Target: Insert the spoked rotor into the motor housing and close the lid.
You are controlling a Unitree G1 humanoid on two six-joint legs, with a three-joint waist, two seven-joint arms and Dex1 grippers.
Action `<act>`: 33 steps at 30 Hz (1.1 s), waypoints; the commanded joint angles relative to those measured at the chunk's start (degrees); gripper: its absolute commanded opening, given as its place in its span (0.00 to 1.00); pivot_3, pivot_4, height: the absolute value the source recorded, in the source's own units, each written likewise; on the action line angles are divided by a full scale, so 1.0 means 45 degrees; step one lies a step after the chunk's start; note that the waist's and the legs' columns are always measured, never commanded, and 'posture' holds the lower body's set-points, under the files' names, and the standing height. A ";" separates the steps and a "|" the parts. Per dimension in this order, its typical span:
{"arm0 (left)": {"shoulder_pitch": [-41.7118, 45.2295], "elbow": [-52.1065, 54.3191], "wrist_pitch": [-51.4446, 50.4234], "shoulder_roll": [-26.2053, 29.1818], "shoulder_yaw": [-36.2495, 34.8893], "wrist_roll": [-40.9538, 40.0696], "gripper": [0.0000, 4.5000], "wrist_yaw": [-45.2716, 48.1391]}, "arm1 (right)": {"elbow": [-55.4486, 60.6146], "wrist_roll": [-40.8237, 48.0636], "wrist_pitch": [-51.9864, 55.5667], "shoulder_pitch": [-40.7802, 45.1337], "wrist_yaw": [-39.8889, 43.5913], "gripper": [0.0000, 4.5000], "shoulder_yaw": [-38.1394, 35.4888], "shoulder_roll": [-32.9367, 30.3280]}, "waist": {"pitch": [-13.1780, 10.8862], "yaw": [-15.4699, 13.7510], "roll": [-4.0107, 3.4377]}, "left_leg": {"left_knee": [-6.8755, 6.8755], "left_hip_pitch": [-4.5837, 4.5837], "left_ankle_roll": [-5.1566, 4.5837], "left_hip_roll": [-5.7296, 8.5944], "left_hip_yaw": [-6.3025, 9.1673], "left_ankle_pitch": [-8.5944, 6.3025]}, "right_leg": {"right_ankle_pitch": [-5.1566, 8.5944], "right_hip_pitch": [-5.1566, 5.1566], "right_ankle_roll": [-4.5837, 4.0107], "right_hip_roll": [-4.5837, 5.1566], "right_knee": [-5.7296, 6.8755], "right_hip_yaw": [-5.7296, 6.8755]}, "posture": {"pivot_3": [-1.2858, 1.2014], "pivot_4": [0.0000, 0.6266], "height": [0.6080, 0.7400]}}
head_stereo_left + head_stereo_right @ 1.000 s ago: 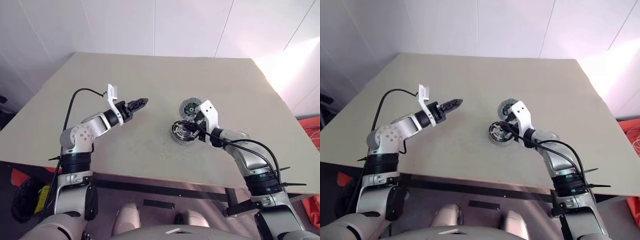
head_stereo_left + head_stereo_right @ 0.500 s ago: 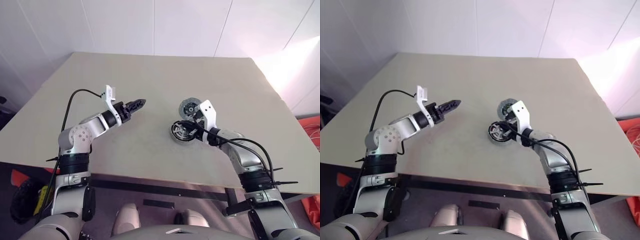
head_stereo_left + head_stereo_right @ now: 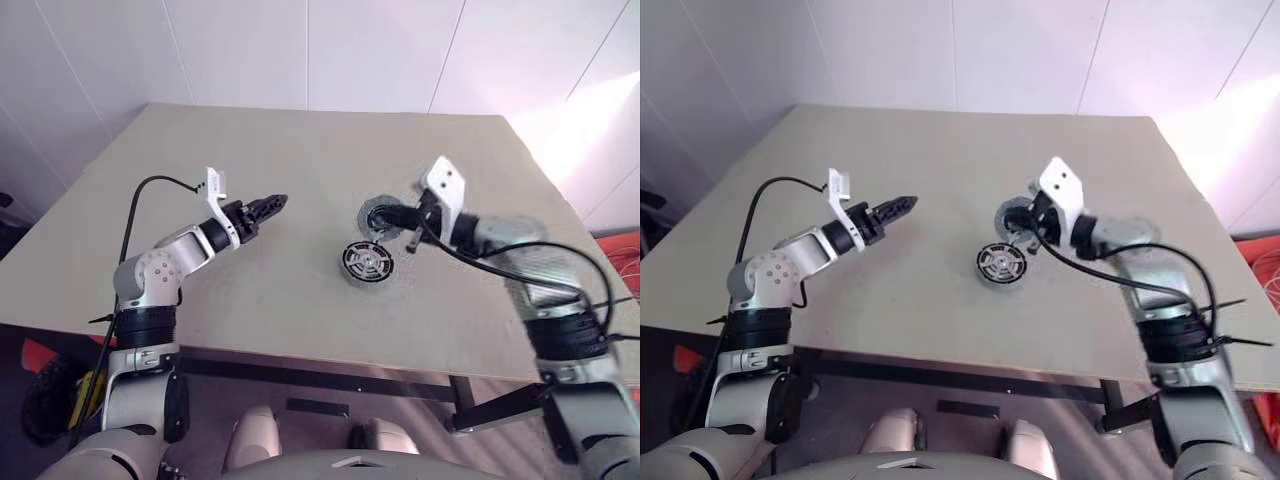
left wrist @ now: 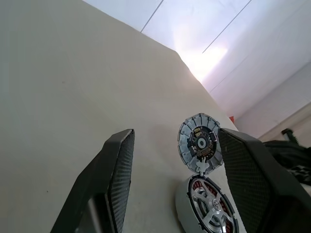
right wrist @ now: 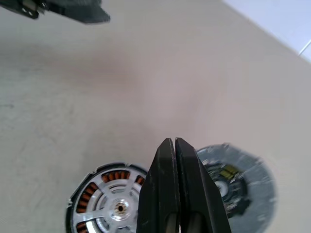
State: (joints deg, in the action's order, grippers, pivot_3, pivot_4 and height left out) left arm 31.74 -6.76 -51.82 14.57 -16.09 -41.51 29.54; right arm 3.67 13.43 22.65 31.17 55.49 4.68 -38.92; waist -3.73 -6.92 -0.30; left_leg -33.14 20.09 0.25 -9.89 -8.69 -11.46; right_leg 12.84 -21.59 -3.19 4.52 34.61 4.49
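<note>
**Rotor seated in the housing, lid lying open, both claws off the parts**

The spoked rotor (image 5: 114, 206) sits inside the motor housing (image 3: 367, 262), its silvery spokes and hub lying over the ring of copper-coloured windings. The housing rests on the beige table (image 3: 300, 160), toward the robot's right of centre. The lid (image 3: 381, 216) lies open and flat on the table just beyond the housing, joined to it at the rim, with its dark hub and inner face turned upward.

The right claw (image 3: 412, 222) hangs above the table just over the lid's right edge, lifted clear of the housing and touching neither part. Its two black fingers (image 5: 165, 194) are pressed together with nothing between them, and they point toward the robot's left.

The left claw (image 3: 272, 205) is held above the table well to the left of the housing, pointing right and past its far side. Its fingers (image 4: 114, 179) are spread apart and empty; in the left wrist view the lid and housing appear between them, farther along the table.
</note>
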 commanded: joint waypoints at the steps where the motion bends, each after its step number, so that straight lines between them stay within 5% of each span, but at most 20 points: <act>1: 0.0354 -0.0027 0.0394 0.0072 0.0013 -0.0047 0.64 0.0165 | 0.0769 0.0083 -0.0873 0.0909 0.2427 0.00 0.0837 -0.1004 | 0.0000 0.0001 0.0000 | 0.0000 0.0000 -0.0008 0.0001 -0.0001 -0.0005 | 0.0001 -0.0003 0.0000 0.0000 0.0001 0.0000 | 0.52 0.00 1.00; 3: 0.0462 -0.0093 0.0576 0.0199 0.0232 0.0119 0.64 0.0377 | 0.0752 0.0235 -0.1191 0.1612 0.3903 0.00 0.1391 -0.1344 | -0.0001 0.0008 0.0000 | -0.0005 0.0003 -0.0014 -0.0001 0.0000 -0.0007 | 0.0001 -0.0006 -0.0001 -0.0001 0.0005 0.0000 | 0.52 0.00 1.00; 6: 0.0564 -0.0090 0.0912 0.0404 0.0710 0.0507 0.65 0.0630 | -0.0217 -0.0494 -0.2163 0.2369 0.5418 0.14 0.2425 -0.1505 | -0.0001 -0.0004 0.0001 | -0.0018 0.0010 -0.0019 -0.0002 0.0000 -0.0008 | 0.0000 -0.0011 -0.0002 0.0000 0.0013 0.0000 | 0.52 0.00 1.00; 15: -0.0570 0.1105 0.2588 0.1442 0.3343 0.2906 0.65 0.1403 | -0.4308 -0.3888 -0.6195 0.3912 0.6432 0.82 0.5043 -0.0595 | 0.0000 0.0027 0.0004 | -0.0050 0.0074 -0.0041 -0.0002 0.0000 -0.0004 | -0.0005 -0.0085 -0.0013 0.0005 0.0049 0.0001 | 0.52 0.00 1.00; 22: -0.1116 0.1625 0.2665 0.1553 0.3292 0.3113 0.65 0.1263 | -0.5407 -0.4696 -0.8088 0.3809 0.6603 0.82 0.5482 -0.0331 | -0.0001 0.0054 0.0002 | -0.0313 0.0381 -0.0138 -0.0046 0.0009 -0.0028 | 0.0003 -0.0335 -0.0047 0.0000 0.0228 0.0007 | 0.52 0.00 1.00; 33: -0.1201 0.1760 0.2274 0.1367 0.2953 0.2801 0.65 0.1092 | -0.5227 -0.5712 -0.9318 0.3159 0.6831 0.82 0.5726 -0.0835 | -0.0002 0.0195 0.0003 | -0.0371 0.0205 -0.0074 -0.0080 0.0008 -0.0048 | -0.0023 -0.0160 -0.0070 -0.0004 0.0250 0.0006 | 0.52 0.00 1.00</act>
State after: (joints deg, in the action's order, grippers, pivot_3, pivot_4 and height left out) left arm 25.84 -1.18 -41.75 20.74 -2.12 -28.04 34.31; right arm -20.20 -11.82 -17.87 44.58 85.82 30.63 -42.17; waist -3.74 -6.05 -0.28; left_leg -34.80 21.01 -0.08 -10.25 -8.66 -11.67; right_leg 12.73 -22.32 -3.50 4.50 35.73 4.52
